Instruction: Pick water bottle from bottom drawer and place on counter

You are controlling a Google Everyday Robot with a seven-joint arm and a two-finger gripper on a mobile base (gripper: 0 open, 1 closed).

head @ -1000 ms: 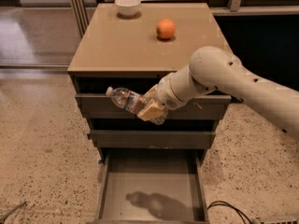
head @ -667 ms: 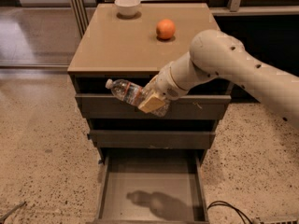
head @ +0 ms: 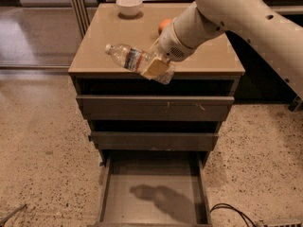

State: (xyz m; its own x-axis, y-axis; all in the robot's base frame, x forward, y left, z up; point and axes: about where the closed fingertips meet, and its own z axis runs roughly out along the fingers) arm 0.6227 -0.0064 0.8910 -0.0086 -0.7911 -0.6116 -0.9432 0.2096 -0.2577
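Observation:
The water bottle (head: 128, 57), clear with a white cap and a red-and-white label, lies tilted in my gripper (head: 156, 66), cap pointing left. The gripper is shut on the bottle's lower half and holds it just above the front edge of the tan counter (head: 102, 41). My white arm comes in from the upper right. The bottom drawer (head: 154, 200) is pulled open below; its grey floor holds only the arm's shadow.
A white bowl (head: 129, 5) stands at the counter's back left. An orange (head: 164, 24) sits at the back centre, partly hidden behind my arm. Two shallower drawers (head: 154, 109) above the bottom one are closed. A black cable (head: 229, 212) lies on the speckled floor at right.
My gripper has risen with the bottle from in front of the top drawer to counter height. The view has not changed.

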